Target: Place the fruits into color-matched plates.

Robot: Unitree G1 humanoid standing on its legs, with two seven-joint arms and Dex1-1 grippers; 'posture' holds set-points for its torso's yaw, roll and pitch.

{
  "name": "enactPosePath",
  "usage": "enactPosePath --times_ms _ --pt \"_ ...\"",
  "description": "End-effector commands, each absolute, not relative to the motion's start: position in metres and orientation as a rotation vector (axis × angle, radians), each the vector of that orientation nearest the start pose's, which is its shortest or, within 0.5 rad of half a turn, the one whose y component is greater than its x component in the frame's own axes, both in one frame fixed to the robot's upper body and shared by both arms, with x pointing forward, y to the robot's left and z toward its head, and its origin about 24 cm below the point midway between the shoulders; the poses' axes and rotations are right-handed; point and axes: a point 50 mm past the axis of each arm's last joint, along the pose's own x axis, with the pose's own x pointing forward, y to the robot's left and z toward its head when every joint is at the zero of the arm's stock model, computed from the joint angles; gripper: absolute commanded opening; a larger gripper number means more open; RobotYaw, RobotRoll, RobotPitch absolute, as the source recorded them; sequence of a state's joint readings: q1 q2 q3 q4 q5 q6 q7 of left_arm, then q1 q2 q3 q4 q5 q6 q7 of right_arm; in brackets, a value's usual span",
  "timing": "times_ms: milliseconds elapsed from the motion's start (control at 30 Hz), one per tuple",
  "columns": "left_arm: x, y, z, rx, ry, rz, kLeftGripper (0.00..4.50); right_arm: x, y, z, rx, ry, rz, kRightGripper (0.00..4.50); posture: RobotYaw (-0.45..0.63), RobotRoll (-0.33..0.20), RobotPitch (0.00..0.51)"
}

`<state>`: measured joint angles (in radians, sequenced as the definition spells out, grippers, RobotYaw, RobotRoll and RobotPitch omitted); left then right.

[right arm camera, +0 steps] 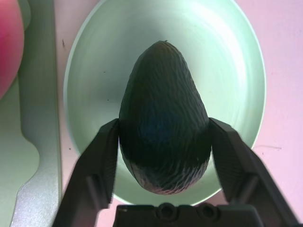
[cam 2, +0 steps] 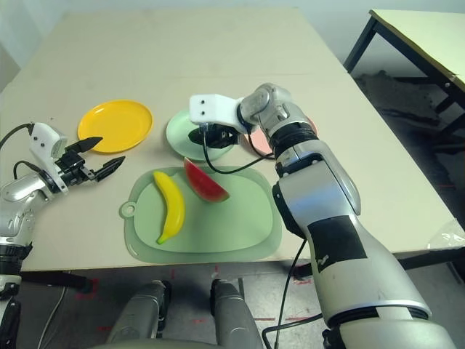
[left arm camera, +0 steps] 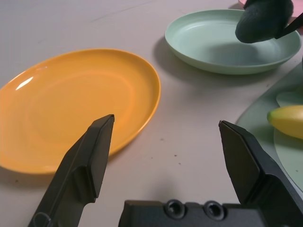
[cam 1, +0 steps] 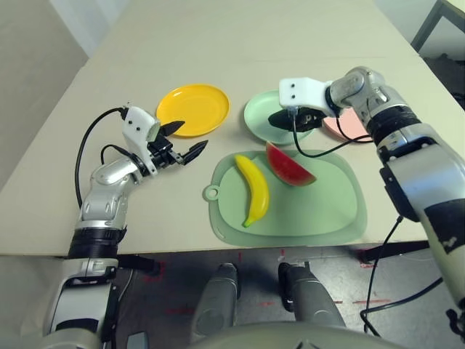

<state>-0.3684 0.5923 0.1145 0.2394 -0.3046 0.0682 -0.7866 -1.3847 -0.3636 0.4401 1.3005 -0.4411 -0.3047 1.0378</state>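
Pale green mat [cam 1: 290, 207] sits nearest, right up against the front edge of the beige counter [cam 1: 43, 196], its ring tab poking toward the robot's left. On it, the yellow banana [cam 1: 254, 190] lies lengthwise, and just beside it the red watermelon wedge [cam 1: 288, 166] rests near the mat's far edge. The two fruits look close but apart.

Left of the mat, there's bare counter, and the left gripper [cam 1: 182, 142] hovers there with its black fingers spread wide, nothing between them. The left wrist view brings out what the head views don't: those fingers [left arm camera: 90, 156] point at bare counter beside the yellow-orange plate [left arm camera: 71, 109], which has nothing on it, and a strip of bare counter runs between that plate and the mint green one.

Further back, the three plates line up across the counter: yellow-orange on the left, mint green plate [cam 1: 256, 116] in the middle, pink plate [cam 1: 349, 127] on the right and mostly covered by the right arm. The right gripper [right arm camera: 163, 137] is clamped on the dark green avocado [right arm camera: 163, 127], one finger on each flank, narrow end pointing away. From the right wrist view the avocado sits squarely over the green plate's bowl; whether it touches the plate can't be told. Beyond the plates, a wide stretch of counter lies open to the far edge.
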Motion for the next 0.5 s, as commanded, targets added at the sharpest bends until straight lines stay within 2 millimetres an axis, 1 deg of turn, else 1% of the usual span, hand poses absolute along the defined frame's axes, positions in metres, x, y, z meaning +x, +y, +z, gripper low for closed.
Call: enactPosePath --times_ms 33,167,367,500 --pt "0.302 0.246 0.128 0.278 -0.017 -0.638 4.50 0.405 -0.121 0.199 -1.263 0.312 1.110 4.46 0.10 0.000 0.166" --pt "0.306 0.243 0.128 0.284 -0.014 -0.671 4.50 0.404 -0.132 0.209 -1.314 0.302 1.116 4.46 0.08 0.000 0.161" --pt "0.315 0.252 0.134 0.312 -0.019 -0.645 4.50 0.395 -0.143 0.232 -1.353 0.249 1.213 4.46 0.06 0.000 0.162" --pt "0.313 0.248 0.133 0.323 -0.026 -0.764 4.50 0.383 -0.155 0.247 -1.394 0.210 1.303 4.46 0.02 0.000 0.167"
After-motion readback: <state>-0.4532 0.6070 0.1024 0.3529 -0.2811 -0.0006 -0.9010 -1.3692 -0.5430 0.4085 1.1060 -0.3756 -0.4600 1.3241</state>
